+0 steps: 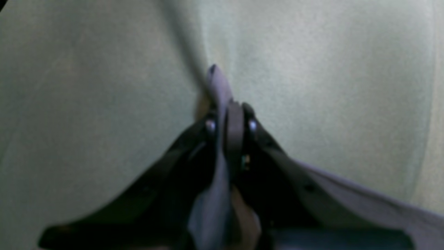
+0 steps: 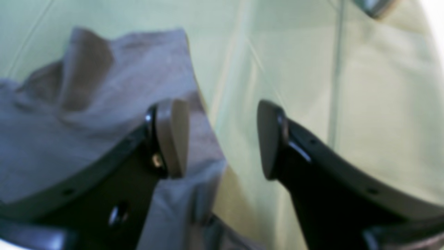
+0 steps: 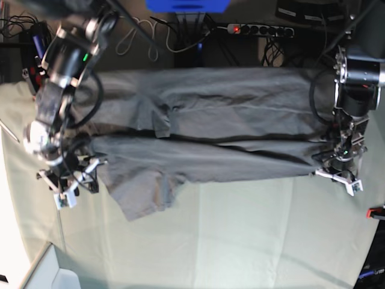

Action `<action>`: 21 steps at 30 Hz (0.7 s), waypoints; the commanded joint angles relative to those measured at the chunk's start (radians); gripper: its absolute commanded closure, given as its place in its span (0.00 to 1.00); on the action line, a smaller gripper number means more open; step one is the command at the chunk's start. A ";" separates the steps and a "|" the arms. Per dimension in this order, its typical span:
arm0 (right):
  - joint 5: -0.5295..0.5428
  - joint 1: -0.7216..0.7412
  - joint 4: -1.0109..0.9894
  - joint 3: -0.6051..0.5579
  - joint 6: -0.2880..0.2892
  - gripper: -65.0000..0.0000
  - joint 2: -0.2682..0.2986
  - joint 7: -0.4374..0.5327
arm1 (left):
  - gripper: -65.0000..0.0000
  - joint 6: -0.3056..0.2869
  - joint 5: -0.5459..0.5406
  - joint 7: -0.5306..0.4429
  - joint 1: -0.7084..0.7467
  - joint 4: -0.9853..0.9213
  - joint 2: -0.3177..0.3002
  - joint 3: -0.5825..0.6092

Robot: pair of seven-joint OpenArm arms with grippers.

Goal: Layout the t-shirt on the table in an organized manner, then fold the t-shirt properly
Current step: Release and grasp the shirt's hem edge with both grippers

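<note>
Left gripper [image 1: 230, 119] jaws pinched closed; right gripper [image 2: 222, 139] jaws parted wide

Left gripper [image 1: 230, 119]: black curved fingers with grey pads and silver screws. Right gripper [image 2: 223, 139]: black glossy fingers [image 2: 301, 163], tapered grey pads, silver screws. Both arms: black-and-silver cylindrical segments, black cables looping alongside, white brackets at 6 o'clock.

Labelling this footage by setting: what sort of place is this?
Probably a robotics lab bench: a cloth-covered table held by a clamp, a power strip with loose cables behind it, and a t-shirt laid out.
</note>
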 commanded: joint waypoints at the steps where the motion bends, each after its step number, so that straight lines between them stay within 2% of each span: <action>1: 0.011 0.047 -0.035 0.003 0.003 0.50 0.024 0.022 | 0.98 0.015 0.001 0.010 -0.017 0.005 -0.014 -0.002; 7: 0.010 0.197 -0.351 0.000 0.003 0.50 0.105 0.045 | 1.00 0.015 0.003 0.010 -0.017 0.006 -0.009 -0.002; 10: 0.010 0.223 -0.466 0.000 0.003 0.50 0.130 0.073 | 1.00 0.015 0.001 0.010 -0.017 0.006 -0.008 -0.002; 14: 0.010 0.206 -0.518 -0.071 0.003 0.50 0.135 0.102 | 1.00 0.015 0.000 0.010 -0.017 0.006 -0.008 -0.002; 21: 0.010 0.128 -0.480 -0.208 0.003 0.50 0.128 0.108 | 1.00 0.015 0.003 0.010 -0.017 0.011 -0.008 -0.002</action>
